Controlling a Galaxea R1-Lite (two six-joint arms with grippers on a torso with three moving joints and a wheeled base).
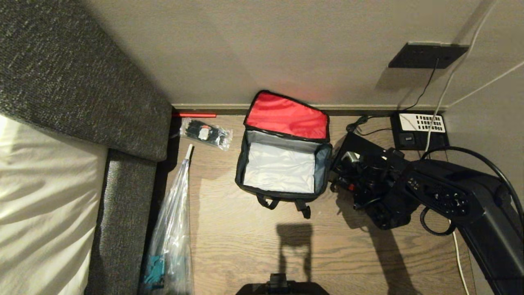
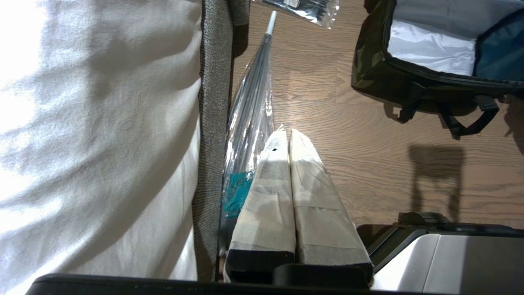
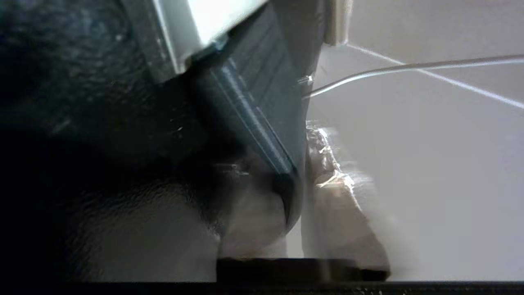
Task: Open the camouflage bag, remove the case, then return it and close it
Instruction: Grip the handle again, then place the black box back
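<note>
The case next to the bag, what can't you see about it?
- Head view: the right arm covers most of the case; its labels are hidden.
- Right wrist view: the case is blurred, too close for detail.
- Head view: its edge nearest the camouflage bag merges into shadow.

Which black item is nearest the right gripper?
The case, beside the open camouflage bag, under the right gripper; the keypad phone sits by the wall, the packet beyond the bag.

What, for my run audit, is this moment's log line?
camouflage bag: open, empty | case: beside bag | right tool: gripping case | left tool: shut
</note>
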